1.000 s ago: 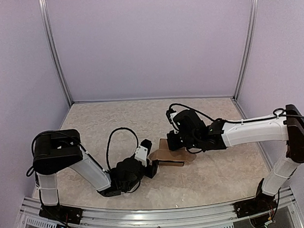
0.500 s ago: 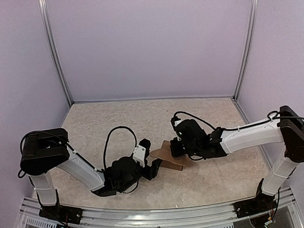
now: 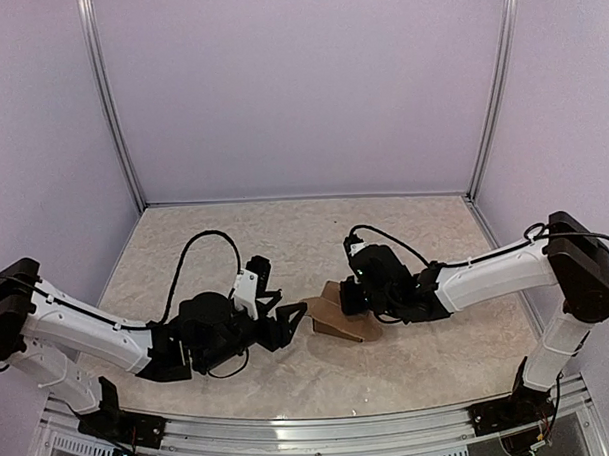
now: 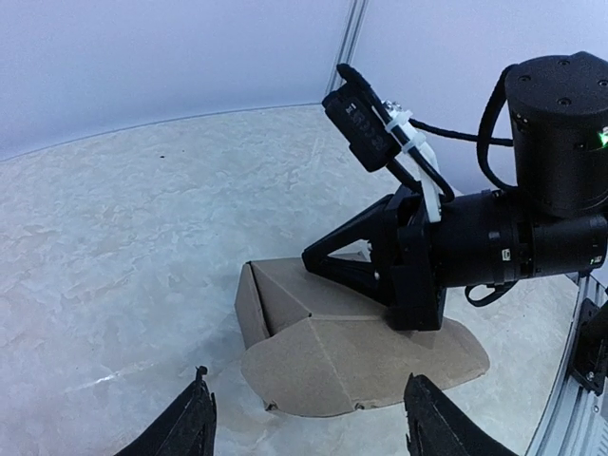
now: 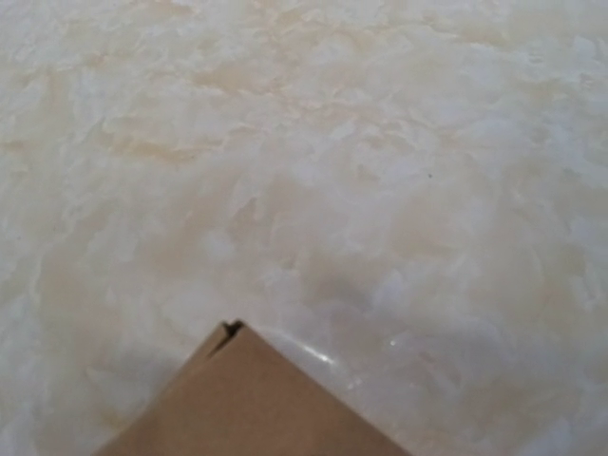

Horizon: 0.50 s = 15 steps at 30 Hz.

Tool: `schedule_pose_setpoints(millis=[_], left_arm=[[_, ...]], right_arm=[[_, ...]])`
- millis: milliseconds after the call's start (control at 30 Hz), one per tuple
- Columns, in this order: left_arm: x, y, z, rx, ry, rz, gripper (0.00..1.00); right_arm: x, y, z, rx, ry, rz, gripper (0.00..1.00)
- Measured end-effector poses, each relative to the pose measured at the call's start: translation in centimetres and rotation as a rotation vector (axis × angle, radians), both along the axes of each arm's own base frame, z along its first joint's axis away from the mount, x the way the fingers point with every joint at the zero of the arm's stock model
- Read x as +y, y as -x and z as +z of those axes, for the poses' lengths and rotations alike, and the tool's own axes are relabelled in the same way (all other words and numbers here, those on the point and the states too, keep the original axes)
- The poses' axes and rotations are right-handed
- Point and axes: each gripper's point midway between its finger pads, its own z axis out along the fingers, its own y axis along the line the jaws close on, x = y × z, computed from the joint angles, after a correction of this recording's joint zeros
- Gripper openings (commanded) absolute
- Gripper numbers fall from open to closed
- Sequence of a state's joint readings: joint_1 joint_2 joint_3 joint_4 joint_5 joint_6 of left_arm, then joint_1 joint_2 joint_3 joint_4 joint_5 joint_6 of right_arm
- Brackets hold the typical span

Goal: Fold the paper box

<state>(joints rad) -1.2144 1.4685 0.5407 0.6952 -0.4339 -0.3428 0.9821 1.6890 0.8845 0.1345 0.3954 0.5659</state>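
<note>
the left gripper [image 3: 286,319] [image 4: 306,385] stands spread, its two black fingertips [image 4: 198,418] wide apart at the bottom of the left wrist view and gripping nothing. it is aimed at the paper box [image 3: 338,319] [image 4: 323,347] [image 5: 252,404] from just beside it, and neither fingertip appears to touch the cardboard.

the right gripper [image 3: 347,299] [image 4: 312,258] has its fingers pressed together into one black wedge. the wedge lies across the top of the box, with its tip pointing toward the left arm. whether a thin panel is nipped between those fingers cannot be told.

the box is plain brown cardboard, part-folded, and sits on the table [image 3: 235,240] [image 4: 142,237] [image 5: 332,142] a little right of centre, between the two grippers. in the left wrist view a short wall stands up on its left side, a creased panel slopes up toward the right gripper, and a rounded flap sticks out above the table nearest the left fingertips. from above, a pointed corner of the box faces the left gripper. in the right wrist view only a brown corner with a small notch at its peak rises from the bottom edge.

the table top is mottled beige, like marble. a black cable [image 3: 190,257] loops over the left arm. pale lilac walls close in the back and sides, with aluminium posts [image 3: 110,105] at the back corners and a metal rail [image 3: 292,434] along the near edge.
</note>
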Motion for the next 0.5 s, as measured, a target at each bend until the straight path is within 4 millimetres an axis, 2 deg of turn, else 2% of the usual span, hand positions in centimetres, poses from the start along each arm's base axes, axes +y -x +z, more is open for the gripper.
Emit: schedule_pose_setpoints(millis=[267, 400, 500], left_arm=[[0.7, -0.2, 3.2, 0.027, 0.011, -0.031, 0.67], [0.8, -2.6, 4.0, 0.079, 0.044, -0.046, 0.66], [0.0, -4.8, 4.0, 0.152, 0.082, -0.082, 0.65]], right_arm=[[0.1, 0.1, -0.1, -0.019, 0.001, 0.008, 0.0], [0.3, 0.2, -0.2, -0.029, 0.004, 0.013, 0.0], [0.4, 0.3, -0.1, -0.032, 0.006, 0.017, 0.0]])
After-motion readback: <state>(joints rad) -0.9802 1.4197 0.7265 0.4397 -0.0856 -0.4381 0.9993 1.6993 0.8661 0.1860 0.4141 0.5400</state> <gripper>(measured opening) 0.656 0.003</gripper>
